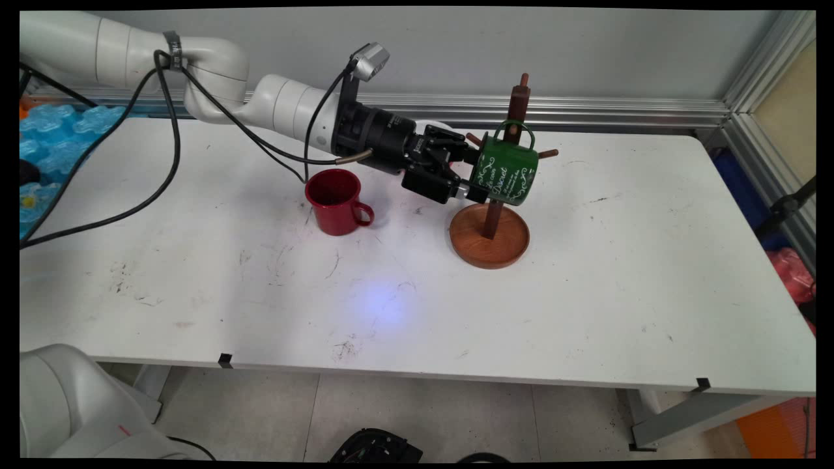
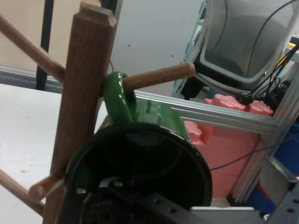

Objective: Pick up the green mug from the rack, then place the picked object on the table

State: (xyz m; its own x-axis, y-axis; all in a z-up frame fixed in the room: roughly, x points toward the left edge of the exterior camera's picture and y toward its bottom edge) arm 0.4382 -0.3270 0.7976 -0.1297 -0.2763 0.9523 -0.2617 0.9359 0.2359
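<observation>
A green mug (image 1: 507, 174) with white lettering lies tilted on its side against the wooden mug tree (image 1: 518, 107), above the tree's round base (image 1: 488, 244). My gripper (image 1: 474, 177) comes in from the left and is shut on the mug's rim. In the hand view the mug's dark opening (image 2: 140, 163) faces me, and its green handle (image 2: 117, 98) is looped over a peg (image 2: 159, 77) beside the post (image 2: 81, 88). My gripper (image 2: 119, 196) shows only as black linkage at the bottom. A red mug (image 1: 335, 202) stands upright on the table, left of the tree and under my wrist.
Black cables (image 1: 163, 150) hang from the arm over the table's left part. Blue foam blocks (image 1: 45, 137) lie off the left edge. An aluminium frame (image 1: 749, 111) runs along the back and right side. Pink foam (image 2: 224, 140) lies behind the tree in the hand view.
</observation>
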